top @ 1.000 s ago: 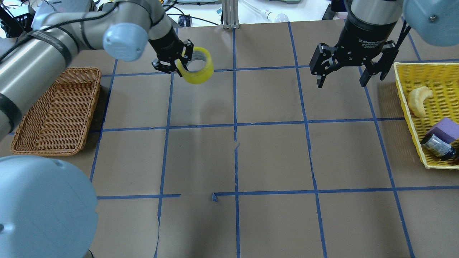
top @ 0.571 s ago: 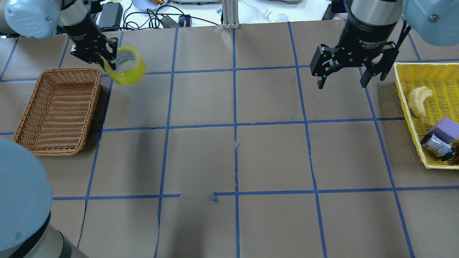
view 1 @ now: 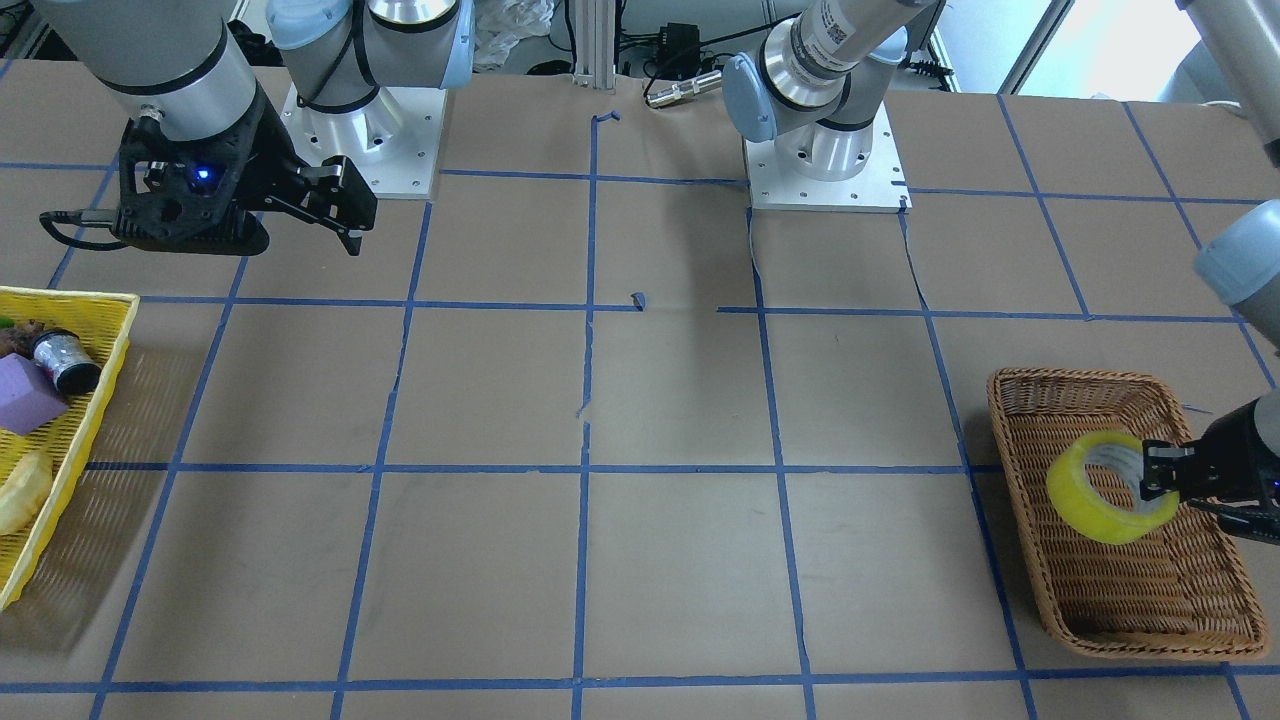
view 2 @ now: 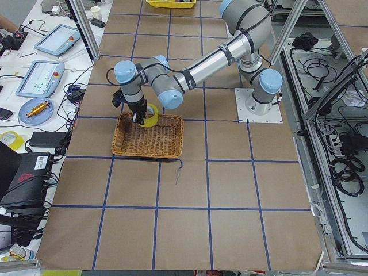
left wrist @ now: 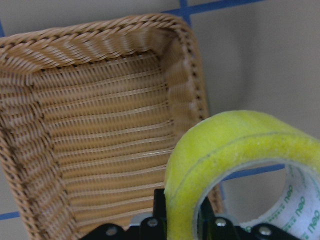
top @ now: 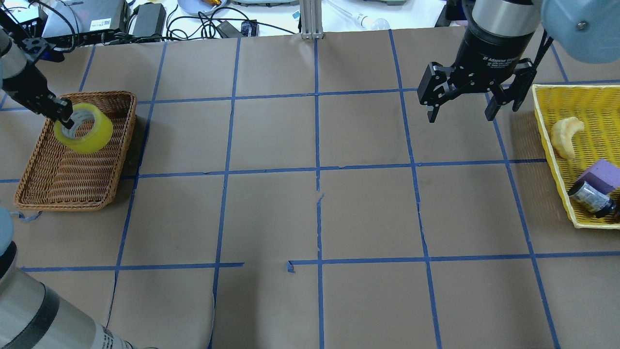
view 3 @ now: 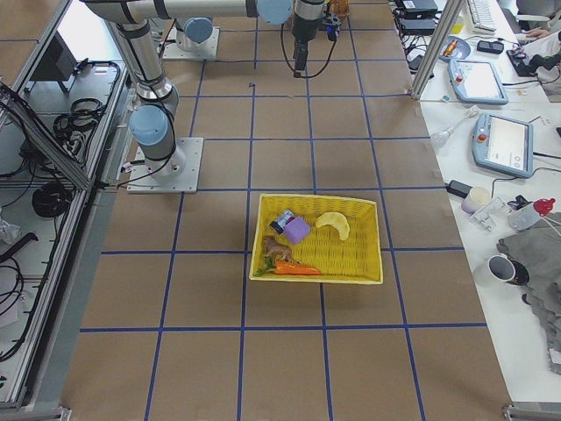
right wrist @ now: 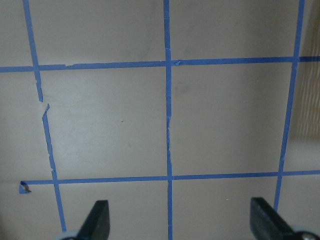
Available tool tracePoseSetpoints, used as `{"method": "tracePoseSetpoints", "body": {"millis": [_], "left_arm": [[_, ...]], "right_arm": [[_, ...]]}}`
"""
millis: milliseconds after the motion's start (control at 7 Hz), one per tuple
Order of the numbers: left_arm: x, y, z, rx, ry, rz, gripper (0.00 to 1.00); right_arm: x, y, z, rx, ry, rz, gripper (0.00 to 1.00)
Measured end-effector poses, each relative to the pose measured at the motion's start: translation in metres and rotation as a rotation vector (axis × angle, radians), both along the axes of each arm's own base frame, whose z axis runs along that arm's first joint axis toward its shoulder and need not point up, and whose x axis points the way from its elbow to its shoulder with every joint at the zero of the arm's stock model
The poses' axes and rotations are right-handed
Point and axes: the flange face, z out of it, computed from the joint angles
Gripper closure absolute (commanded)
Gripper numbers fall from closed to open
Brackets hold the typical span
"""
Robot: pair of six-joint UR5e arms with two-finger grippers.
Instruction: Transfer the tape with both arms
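Note:
The yellow tape roll [top: 88, 130] with its white core is held on edge by my left gripper [top: 65, 114], which is shut on its rim. It hangs over the far half of the brown wicker basket [top: 72, 190]. The front-facing view shows the tape [view 1: 1105, 490] above the basket [view 1: 1080, 378] and the left gripper [view 1: 1152, 476] beside it. In the left wrist view the tape [left wrist: 235, 150] fills the lower right, over the basket's corner [left wrist: 100, 30]. My right gripper [top: 460, 116] is open and empty above the far right of the table, with only paper and blue lines below it [right wrist: 182, 225].
A yellow basket [top: 547, 131] at the right edge holds a croissant-like piece [top: 564, 135], a purple block [top: 603, 175] and a small silver-and-black cylinder [top: 591, 198]. Cables and devices [top: 145, 19] lie beyond the table's far edge.
My left arm has swung the tape leftward from near the table's far middle to over the wicker basket. The right gripper has stayed where it was, open.

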Motion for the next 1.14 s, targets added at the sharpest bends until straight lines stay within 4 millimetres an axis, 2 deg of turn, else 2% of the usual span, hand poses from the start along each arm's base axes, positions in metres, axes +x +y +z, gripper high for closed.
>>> {"method": "tracePoseSetpoints", "body": {"millis": [143, 286, 429, 571, 714, 857, 1000, 1143], "left_arm": [[0.008, 0.012, -0.026, -0.031, -0.027, 0.003, 0.00], [0.011, 0.019, -0.037, -0.042, -0.038, 0.008, 0.00], [0.011, 0.024, -0.034, -0.044, -0.043, 0.011, 0.00], [0.004, 0.026, -0.020, -0.045, -0.043, 0.010, 0.00], [-0.016, 0.029, 0.009, -0.053, -0.030, 0.009, 0.00], [-0.053, 0.030, 0.054, -0.057, 0.002, 0.040, 0.00], [-0.109, 0.030, 0.110, -0.038, 0.032, 0.110, 0.00], [-0.178, 0.037, 0.165, -0.014, 0.037, 0.194, 0.00]], "right_arm": [[-0.001, -0.001, -0.001, -0.001, 0.001, -0.001, 0.00], [-0.001, -0.002, -0.003, 0.003, 0.001, 0.000, 0.00], [-0.001, -0.002, -0.004, 0.007, -0.003, -0.003, 0.00], [0.000, -0.003, -0.006, 0.009, -0.010, -0.007, 0.00], [0.000, -0.005, -0.007, 0.007, -0.009, -0.011, 0.00], [-0.001, -0.005, -0.006, 0.002, -0.003, -0.011, 0.00], [0.000, -0.005, -0.002, -0.011, -0.003, -0.006, 0.00], [0.000, -0.007, 0.004, -0.040, -0.002, -0.004, 0.00]]}}
